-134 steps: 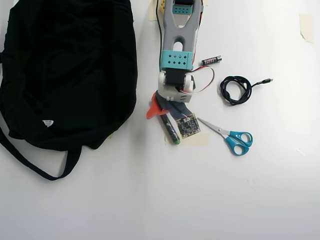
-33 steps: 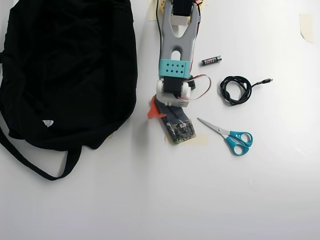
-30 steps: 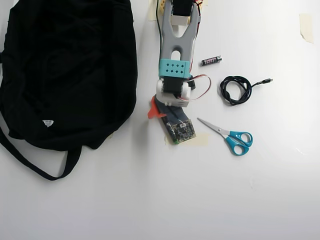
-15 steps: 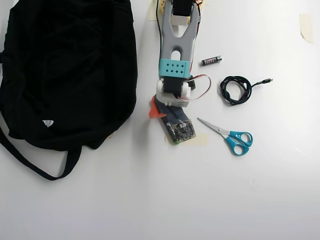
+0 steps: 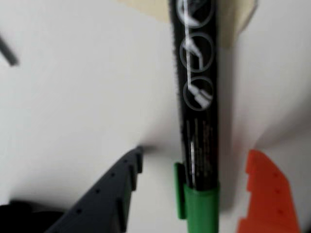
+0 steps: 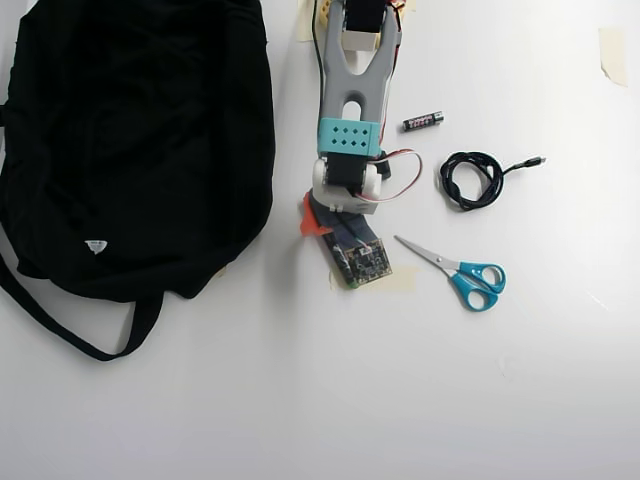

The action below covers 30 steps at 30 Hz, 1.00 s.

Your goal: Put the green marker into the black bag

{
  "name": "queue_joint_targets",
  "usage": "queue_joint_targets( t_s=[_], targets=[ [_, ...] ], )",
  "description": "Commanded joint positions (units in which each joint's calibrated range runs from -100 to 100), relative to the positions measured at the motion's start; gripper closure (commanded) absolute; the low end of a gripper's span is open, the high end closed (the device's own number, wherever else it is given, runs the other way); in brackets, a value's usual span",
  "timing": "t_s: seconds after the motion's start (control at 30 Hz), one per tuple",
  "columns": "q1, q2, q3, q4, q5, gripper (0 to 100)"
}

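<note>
While the black bag (image 6: 135, 150) fills the upper left of the overhead view with nothing visible in it, the green marker (image 5: 198, 126) lies on the table, centre frame, between the gripper's (image 5: 194, 167) parted, non-touching fingers.

1. The green marker (image 5: 197, 111) lies lengthwise on the white table (image 5: 82, 92), its green cap toward the bottom edge.
2. The gripper (image 5: 194, 165) straddles it, dark finger on its left, orange finger on its right, neither touching.
3. Beige tape (image 5: 146, 7) sits under the marker's far end.
</note>
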Motion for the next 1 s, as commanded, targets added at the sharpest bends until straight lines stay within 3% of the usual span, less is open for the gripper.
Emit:
queue_joint_targets(
  t_s=[0.0, 0.97],
  targets=[
    [-0.1, -0.5, -2.2, 0.4, 0.3, 74],
    [0.1, -0.7, -2.3, 0.4, 0.4, 80]
  ],
)
